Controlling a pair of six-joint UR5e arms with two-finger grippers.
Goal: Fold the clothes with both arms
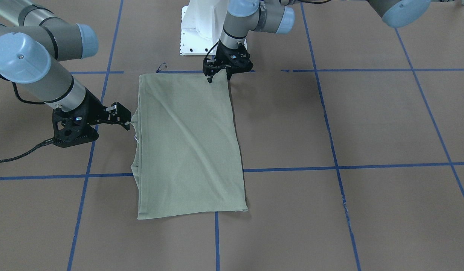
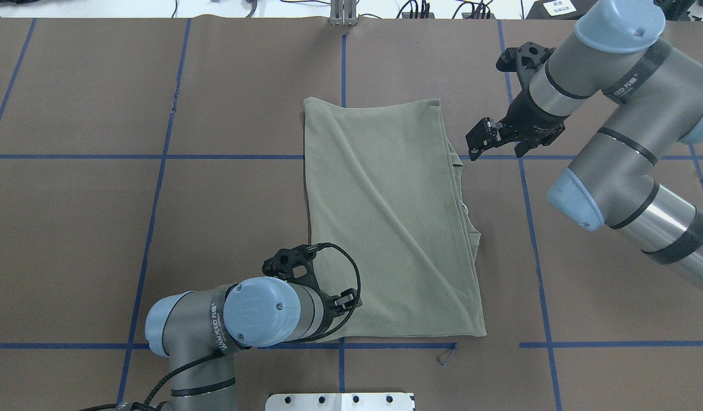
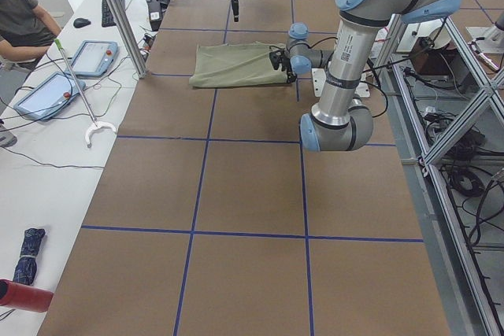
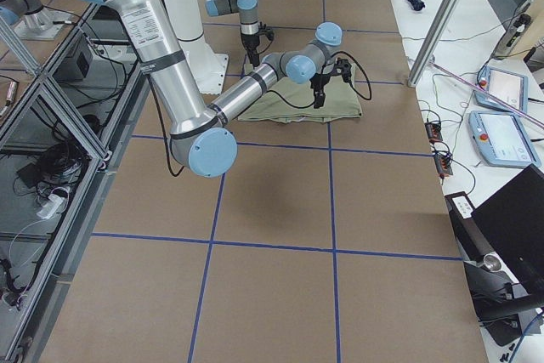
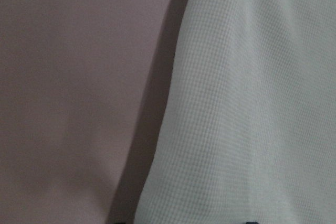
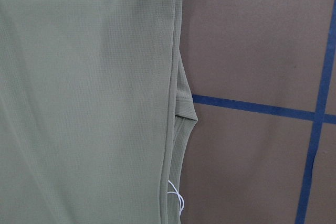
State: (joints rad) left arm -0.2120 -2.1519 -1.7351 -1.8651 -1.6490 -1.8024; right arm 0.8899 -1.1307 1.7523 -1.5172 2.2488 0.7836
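The clothes are one pale sage-green knit shirt [image 1: 186, 143] [image 2: 386, 217], folded into a long rectangle and lying flat on the brown table. My left gripper [image 1: 219, 78] stands over the shirt's corner nearest the robot base, its fingers apart on either side of the cloth edge. The left wrist view shows knit fabric [image 5: 252, 103] and bare table at very close range. My right gripper [image 1: 126, 116] [image 2: 495, 152] is open beside the shirt's long layered edge, apart from it and holding nothing. A white tag string [image 6: 177, 201] pokes out of that edge.
Blue tape lines [image 1: 333, 165] cross the brown table. The white pedestal [image 1: 202, 30] stands just behind the shirt's near end. At the table's left end there are a person [image 3: 16, 13], tablets [image 3: 94, 57] and a metal post [image 3: 118, 13].
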